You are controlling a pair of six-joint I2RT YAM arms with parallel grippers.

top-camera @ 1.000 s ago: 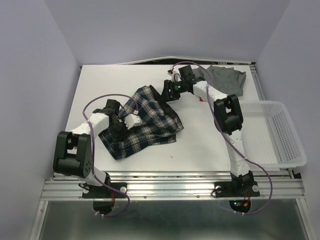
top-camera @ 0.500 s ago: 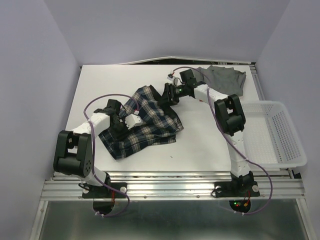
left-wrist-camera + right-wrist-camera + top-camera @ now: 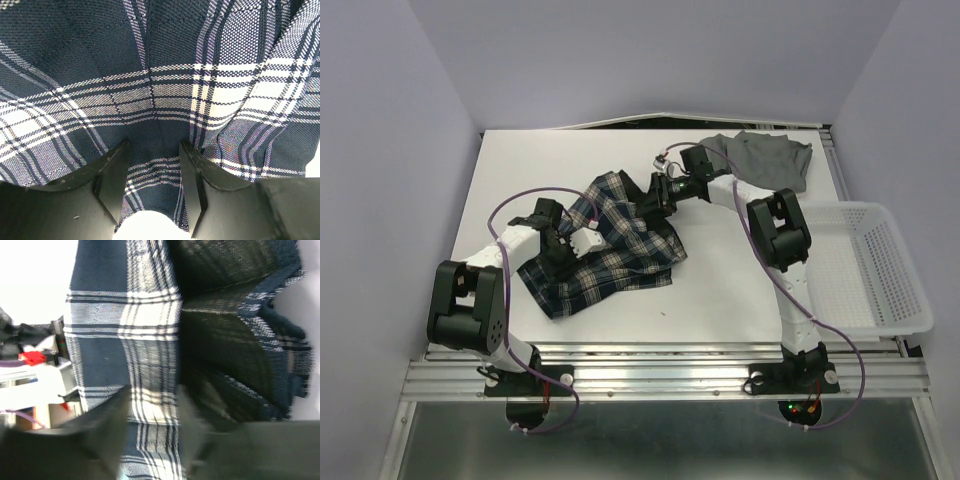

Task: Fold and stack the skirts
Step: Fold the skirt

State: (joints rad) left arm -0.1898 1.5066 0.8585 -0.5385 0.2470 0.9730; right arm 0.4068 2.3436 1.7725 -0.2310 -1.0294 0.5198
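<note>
- White tabletop (image 3: 720, 290) under pale lilac walls, both arms reaching out from the near edge, and all the action is on one garment.
- Nearest in, the left gripper (image 3: 560, 262) is down on the near-left part of the plaid skirt (image 3: 620, 250). Its fingers (image 3: 112, 175) stand apart with flat plaid in the gap, and I see no pinch.
- That plaid skirt lies rumpled and skewed across the table's middle, one corner pointing at the near edge. It's not yet a neat fold.
- Off to the right sits the white mesh basket (image 3: 910, 300), well apart from the cloth.
- Further back, the right gripper (image 3: 648, 200) is at the plaid's far edge. The wrist view is blurred, but the fingers sit apart, straddling a ridge of fabric.
- My read is that both need a firm bite on a single edge. Then lift evenly, keep the cloth taut between them, and lay it over square.
- Far right corner: the grey skirt (image 3: 770, 158), bunched, waiting.
- The third skirt I can't pick out.
</note>
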